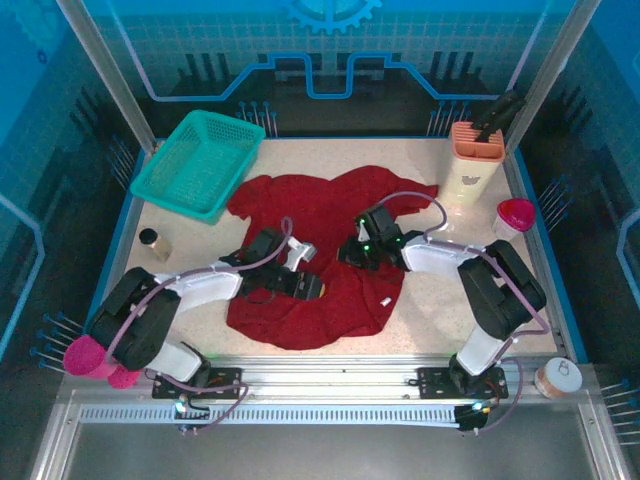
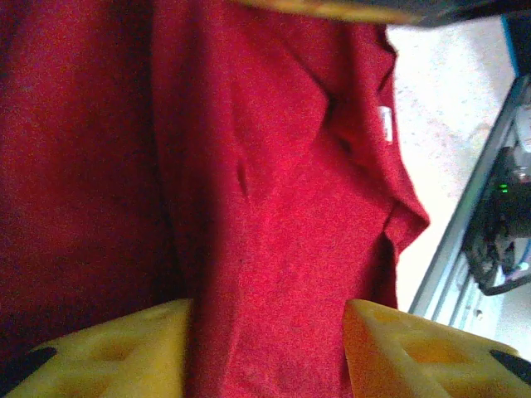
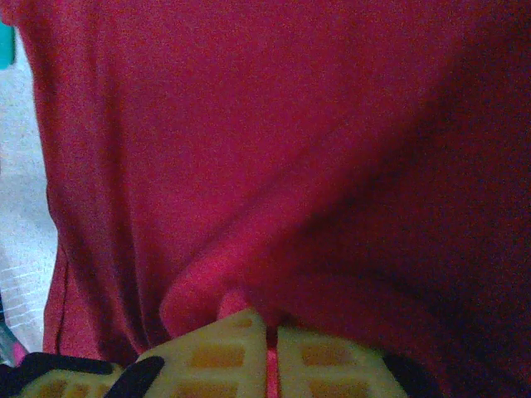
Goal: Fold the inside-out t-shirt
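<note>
Dark red inside-out t-shirt (image 1: pixel 335 215) lies crumpled just right of the teal basket (image 1: pixel 195 165); right fingers (image 3: pixel 220 352) pinch only a thin fold, which could slip free, while left fingers (image 2: pixel 124 348) stand apart, gripping nothing.

Teal basket (image 1: pixel 197 163) back-L, orange holder (image 1: pixel 476 142) – pink cup (image 1: pixel 516 213), rt side

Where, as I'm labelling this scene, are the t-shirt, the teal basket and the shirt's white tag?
t-shirt (image 1: pixel 330 215): top external view, spread cloth near its middle.
teal basket (image 1: pixel 200 165): top external view, bare mesh floor.
white tag (image 2: pixel 384 124): left wrist view, the tag's middle.
</note>
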You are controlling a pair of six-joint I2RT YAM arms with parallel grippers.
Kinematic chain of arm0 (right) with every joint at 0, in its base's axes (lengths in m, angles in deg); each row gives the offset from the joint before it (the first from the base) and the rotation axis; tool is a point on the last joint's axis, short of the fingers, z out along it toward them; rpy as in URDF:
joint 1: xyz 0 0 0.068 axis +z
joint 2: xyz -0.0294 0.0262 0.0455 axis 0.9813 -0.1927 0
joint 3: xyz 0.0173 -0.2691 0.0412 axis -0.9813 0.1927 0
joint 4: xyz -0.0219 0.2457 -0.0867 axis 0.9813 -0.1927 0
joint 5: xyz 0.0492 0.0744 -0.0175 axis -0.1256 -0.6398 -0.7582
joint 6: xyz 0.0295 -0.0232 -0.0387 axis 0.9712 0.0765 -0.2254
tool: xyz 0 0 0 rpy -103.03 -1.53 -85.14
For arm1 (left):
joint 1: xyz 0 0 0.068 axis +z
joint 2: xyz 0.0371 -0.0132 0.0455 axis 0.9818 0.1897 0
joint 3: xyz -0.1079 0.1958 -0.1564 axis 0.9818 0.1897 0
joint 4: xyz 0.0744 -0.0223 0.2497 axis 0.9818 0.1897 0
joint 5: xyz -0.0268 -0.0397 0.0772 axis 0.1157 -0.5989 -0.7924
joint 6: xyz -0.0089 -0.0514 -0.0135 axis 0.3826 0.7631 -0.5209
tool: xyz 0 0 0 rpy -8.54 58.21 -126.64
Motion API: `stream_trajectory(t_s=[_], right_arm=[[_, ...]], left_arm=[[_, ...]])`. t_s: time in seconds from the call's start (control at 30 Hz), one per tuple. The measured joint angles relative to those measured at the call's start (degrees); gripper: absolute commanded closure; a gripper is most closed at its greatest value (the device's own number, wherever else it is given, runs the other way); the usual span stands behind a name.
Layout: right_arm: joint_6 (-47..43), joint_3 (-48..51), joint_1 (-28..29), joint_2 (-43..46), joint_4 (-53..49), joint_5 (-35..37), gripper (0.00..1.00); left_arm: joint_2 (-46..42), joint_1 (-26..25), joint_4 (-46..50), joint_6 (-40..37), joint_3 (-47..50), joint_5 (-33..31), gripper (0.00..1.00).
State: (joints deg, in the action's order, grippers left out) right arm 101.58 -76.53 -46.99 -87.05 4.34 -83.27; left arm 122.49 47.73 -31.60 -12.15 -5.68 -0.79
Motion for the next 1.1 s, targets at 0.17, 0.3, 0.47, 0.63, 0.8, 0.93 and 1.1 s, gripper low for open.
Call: stream_trajectory(t_s=[0.17, 0.3, 0.47, 0.63, 0.8, 0.93, 1.1], right_arm=[[-6.56, 5.20, 0.33, 7.21, 4.35, 1.03, 0.78], [-17.70, 14.25, 3.58, 16.65, 9.38, 2.86, 0.73], [-38.18, 27.39, 17.09, 25.20, 22.16, 5.03, 0.57], [-51.06, 34.80, 23.85, 20.44, 35.06, 6.36, 0.42], [-54.05, 31.91, 29.44, 8.26, 45.66, 21.51, 0.00], [-48.92, 29.53, 31.21, 0.72, 55.82, 33.83, 0.00], [-38.88, 29.29, 29.03, -7.41, 70.97, 43.65, 0.00]], left_arm=[[5.57, -0.57, 1.68, -0.20, -3.72, -2.16, 0.94], [3.52, -0.52, 4.07, -1.64, -5.27, -2.25, 1.00], [-5.25, 0.85, 8.33, -2.89, -7.69, -0.50, 1.00], [-11.19, 1.99, 13.33, -4.55, -12.92, 2.56, 1.00], [-12.59, 1.99, 19.80, -6.12, -18.60, 5.03, 1.00], [-13.57, 1.99, 23.71, -7.02, -21.70, 5.77, 1.00], [-15.56, 1.99, 26.80, -7.58, -24.13, 6.21, 1.00]])
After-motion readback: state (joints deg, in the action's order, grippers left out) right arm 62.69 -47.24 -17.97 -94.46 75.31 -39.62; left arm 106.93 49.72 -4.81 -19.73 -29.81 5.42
